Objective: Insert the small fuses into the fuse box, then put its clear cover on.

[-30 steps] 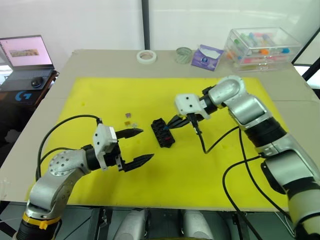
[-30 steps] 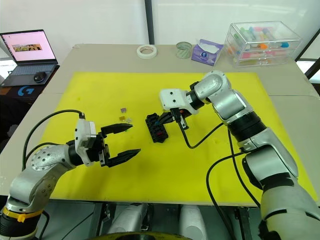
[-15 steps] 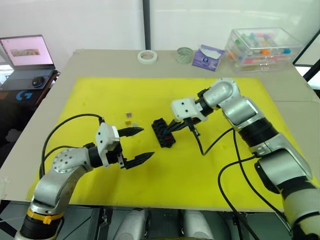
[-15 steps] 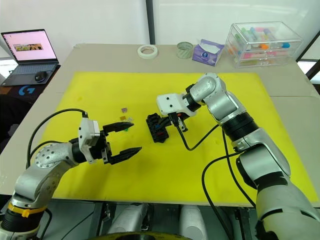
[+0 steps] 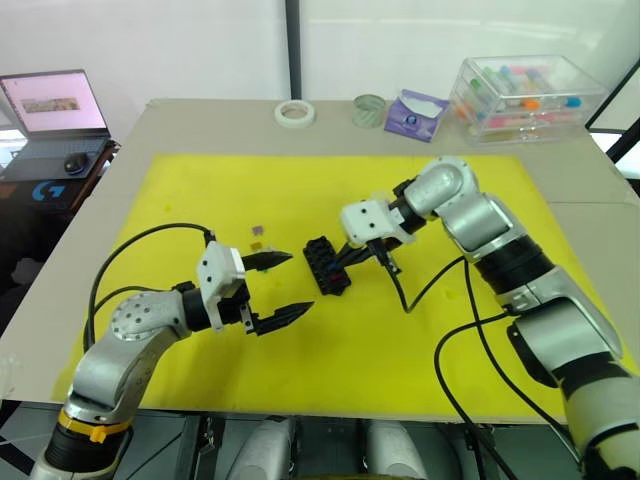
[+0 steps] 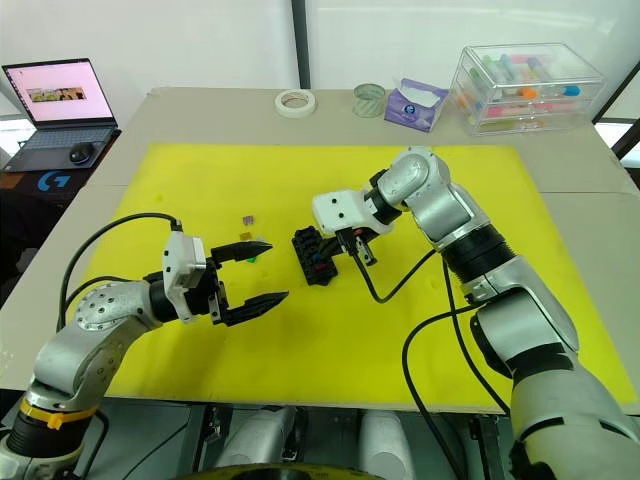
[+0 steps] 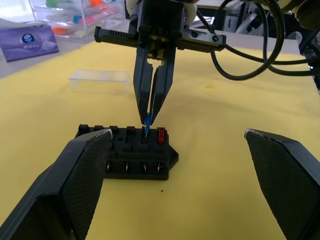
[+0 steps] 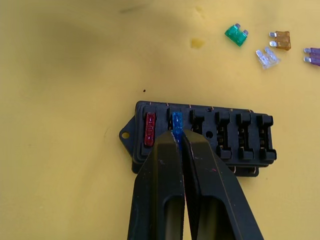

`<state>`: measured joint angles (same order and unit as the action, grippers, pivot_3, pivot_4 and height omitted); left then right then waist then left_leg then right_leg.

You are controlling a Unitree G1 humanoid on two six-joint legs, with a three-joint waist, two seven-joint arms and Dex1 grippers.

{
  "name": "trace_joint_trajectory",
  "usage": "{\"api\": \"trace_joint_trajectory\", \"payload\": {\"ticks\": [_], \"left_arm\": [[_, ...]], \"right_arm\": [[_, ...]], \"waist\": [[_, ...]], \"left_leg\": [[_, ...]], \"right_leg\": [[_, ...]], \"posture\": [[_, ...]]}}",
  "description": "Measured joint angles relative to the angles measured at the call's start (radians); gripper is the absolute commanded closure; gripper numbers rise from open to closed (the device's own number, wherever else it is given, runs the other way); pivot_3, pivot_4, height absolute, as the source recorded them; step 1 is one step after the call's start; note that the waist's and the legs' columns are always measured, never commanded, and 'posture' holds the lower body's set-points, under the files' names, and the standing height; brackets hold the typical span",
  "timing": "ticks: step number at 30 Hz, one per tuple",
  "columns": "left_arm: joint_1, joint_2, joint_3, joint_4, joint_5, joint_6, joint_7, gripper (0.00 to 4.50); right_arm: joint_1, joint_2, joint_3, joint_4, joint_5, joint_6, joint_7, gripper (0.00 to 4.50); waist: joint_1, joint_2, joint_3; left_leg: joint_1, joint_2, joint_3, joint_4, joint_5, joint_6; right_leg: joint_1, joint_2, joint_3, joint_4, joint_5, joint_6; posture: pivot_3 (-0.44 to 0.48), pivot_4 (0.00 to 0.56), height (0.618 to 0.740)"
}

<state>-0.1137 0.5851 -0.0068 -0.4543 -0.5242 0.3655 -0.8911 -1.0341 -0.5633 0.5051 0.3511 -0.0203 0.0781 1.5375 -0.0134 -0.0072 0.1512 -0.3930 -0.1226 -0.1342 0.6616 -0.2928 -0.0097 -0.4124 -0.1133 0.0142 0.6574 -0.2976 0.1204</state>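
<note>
Right gripper (image 7: 151, 107) has moved down over fuse box (image 8: 200, 137) | pinches blue fuse (image 8: 177, 121) beside red fuse (image 8: 149, 128); left gripper (image 5: 281, 290) wide open, empty | press straight down.

Table (image 5: 200, 125): beige top, carrying a yellow mat (image 5: 420, 330)
Wall (image 5: 150, 40): white, standing behind
Side desk (image 5: 50, 170): sitting beside the table, holding a glowing laptop (image 5: 50, 105)
</note>
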Motion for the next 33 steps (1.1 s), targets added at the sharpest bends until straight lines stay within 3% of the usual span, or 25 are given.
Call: {"api": "trace_joint_trajectory", "payload": {"ticks": [33], "left_arm": [[0.003, -0.008, -0.001, 0.029, 0.021, -0.035, -0.021, 0.01]], "right_arm": [[-0.003, 0.022, 0.018, -0.017, -0.097, 0.035, 0.017, 4.5]], "waist": [[0.0, 0.0, 0.0]], "left_leg": [[0.0, 0.0, 0.0, 0.0, 0.0, 0.0]], "right_leg": [[0.0, 0.0, 0.0, 0.001, 0.0, 0.0]], "posture": [[0.0, 0.15, 0.74]]}}
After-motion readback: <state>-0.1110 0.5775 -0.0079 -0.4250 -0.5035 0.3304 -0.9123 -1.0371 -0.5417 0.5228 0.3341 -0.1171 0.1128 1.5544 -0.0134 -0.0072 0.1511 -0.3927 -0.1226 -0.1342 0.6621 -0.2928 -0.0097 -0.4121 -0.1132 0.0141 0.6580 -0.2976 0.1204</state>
